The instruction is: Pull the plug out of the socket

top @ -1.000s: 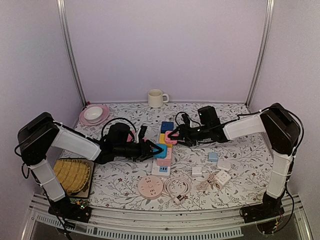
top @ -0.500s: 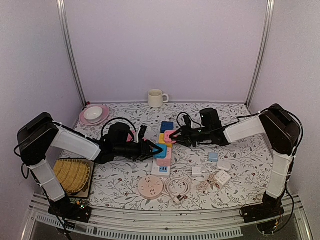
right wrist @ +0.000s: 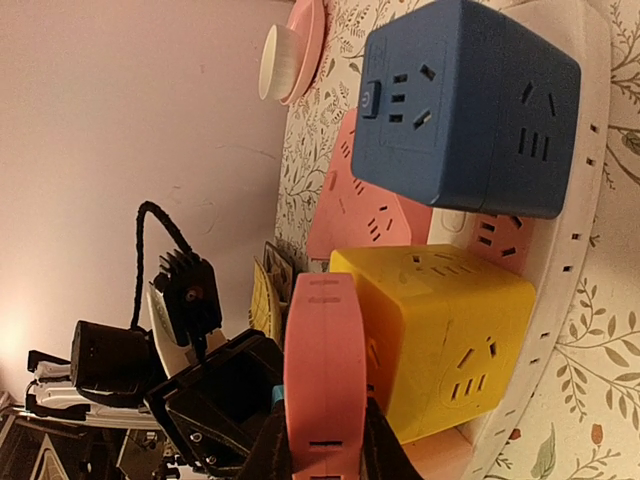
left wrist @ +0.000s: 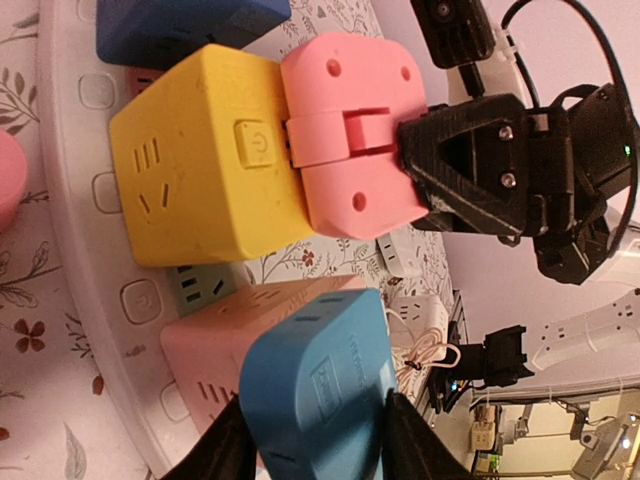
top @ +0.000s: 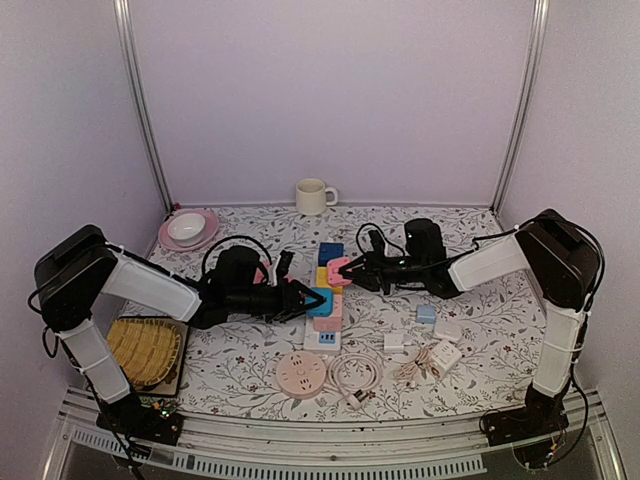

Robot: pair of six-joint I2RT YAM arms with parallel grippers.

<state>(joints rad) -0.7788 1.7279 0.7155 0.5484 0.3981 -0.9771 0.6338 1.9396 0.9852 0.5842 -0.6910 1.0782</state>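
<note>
Grippers: two.
- The right gripper is clamping tight on one pink plug, which is pressing flush against the side of one yellow cube.
- The left gripper is pinching one light blue plug on one white power strip.
- One dark blue cube is sitting at the strip's far end.

You've got smooth matt plastic on pink plug, blue plug & yellow cube; counter cover looks cloth, matt, floral.
</note>
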